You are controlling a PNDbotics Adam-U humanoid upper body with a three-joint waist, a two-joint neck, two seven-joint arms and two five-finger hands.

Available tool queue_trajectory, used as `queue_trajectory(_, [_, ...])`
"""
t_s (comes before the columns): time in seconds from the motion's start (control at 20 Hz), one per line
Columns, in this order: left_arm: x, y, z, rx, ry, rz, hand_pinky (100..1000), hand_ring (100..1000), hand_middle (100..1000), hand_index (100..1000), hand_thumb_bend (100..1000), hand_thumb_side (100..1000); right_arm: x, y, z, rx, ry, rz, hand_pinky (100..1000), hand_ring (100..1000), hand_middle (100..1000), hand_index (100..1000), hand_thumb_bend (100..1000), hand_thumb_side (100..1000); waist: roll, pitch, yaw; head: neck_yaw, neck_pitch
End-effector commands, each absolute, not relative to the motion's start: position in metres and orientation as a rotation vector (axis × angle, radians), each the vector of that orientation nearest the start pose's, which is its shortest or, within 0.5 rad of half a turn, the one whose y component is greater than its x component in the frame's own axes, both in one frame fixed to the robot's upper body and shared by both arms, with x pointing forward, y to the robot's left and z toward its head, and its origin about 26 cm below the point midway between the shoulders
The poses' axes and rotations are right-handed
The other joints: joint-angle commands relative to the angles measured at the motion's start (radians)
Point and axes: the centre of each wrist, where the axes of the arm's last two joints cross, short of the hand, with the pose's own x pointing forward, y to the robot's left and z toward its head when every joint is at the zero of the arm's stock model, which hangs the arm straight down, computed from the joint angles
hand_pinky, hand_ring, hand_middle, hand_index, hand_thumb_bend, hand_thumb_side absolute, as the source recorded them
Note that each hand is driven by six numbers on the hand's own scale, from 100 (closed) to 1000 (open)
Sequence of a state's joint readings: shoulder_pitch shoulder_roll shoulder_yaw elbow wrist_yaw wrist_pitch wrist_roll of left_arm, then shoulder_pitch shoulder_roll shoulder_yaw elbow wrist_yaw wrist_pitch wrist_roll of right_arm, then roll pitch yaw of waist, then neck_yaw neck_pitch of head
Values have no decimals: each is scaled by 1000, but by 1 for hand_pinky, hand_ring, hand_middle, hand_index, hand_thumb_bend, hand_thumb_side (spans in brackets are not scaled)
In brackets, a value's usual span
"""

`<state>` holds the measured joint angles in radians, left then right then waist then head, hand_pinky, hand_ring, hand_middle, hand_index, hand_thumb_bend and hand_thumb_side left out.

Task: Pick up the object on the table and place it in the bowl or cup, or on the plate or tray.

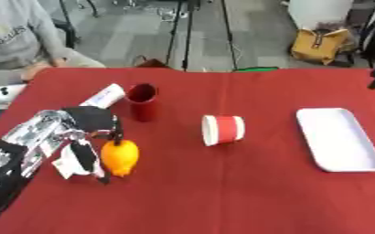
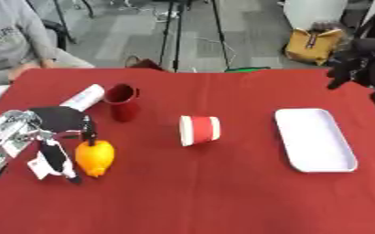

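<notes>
Two hands show. Left hand [image 1: 78, 137] holds its fingers open beside the orange fruit [image 1: 120, 157] on the desk [image 1: 222, 192]. Right hand [image 2: 359, 64], fingers open, hangs beyond the white tray [image 2: 315, 139].

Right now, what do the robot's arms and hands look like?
The left arm is silver and grey metal with black parts, a bit like a machine skeleton. Its left hand has a black palm, and dark fingers with pale segments. The right hand shows only at the far right edge, all black and rounded; its finer details are too blurred to make out.
</notes>
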<state>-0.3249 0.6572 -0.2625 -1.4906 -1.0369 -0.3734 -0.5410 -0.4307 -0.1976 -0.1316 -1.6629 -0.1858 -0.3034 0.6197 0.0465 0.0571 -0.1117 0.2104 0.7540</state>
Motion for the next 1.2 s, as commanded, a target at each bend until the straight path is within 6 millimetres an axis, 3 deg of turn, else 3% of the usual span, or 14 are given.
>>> queue_trajectory(0.05, [348, 330, 105, 827, -1103, -2022, 588, 589, 453, 594, 1000, 530, 361, -275, 169, 312, -2325, 775, 549, 644, 698, 849, 100, 632, -2, -9, 0, 2, -12])
queue_trajectory(0.55, [348, 328, 97, 936, -1366, -1826, 560, 514, 352, 483, 952, 489, 360, -275, 169, 311, -2326, 772, 550, 643, 697, 847, 100, 633, -2, -8, -1, 4, -13])
queue_trajectory(0.65, [348, 328, 96, 956, -1395, -1804, 560, 508, 345, 476, 919, 429, 361, -275, 169, 312, -2327, 772, 549, 641, 697, 847, 100, 633, -2, -8, -2, 4, -12])
queue_trajectory(0.95, [349, 329, 91, 964, -1343, -1853, 579, 545, 407, 541, 948, 424, 361, -275, 169, 313, -2327, 773, 549, 640, 697, 847, 100, 634, -2, -8, -3, 6, -10])
queue_trajectory(1.05, [349, 330, 90, 962, -1316, -1874, 609, 591, 490, 621, 991, 443, 361, -275, 169, 313, -2327, 773, 549, 639, 697, 847, 100, 634, -2, -8, -3, 6, -8])
queue_trajectory(1.2, [349, 330, 88, 948, -1259, -1915, 626, 617, 532, 659, 1000, 455, 361, -275, 169, 313, -2328, 773, 549, 638, 697, 847, 100, 634, -2, -8, -2, 7, -7])
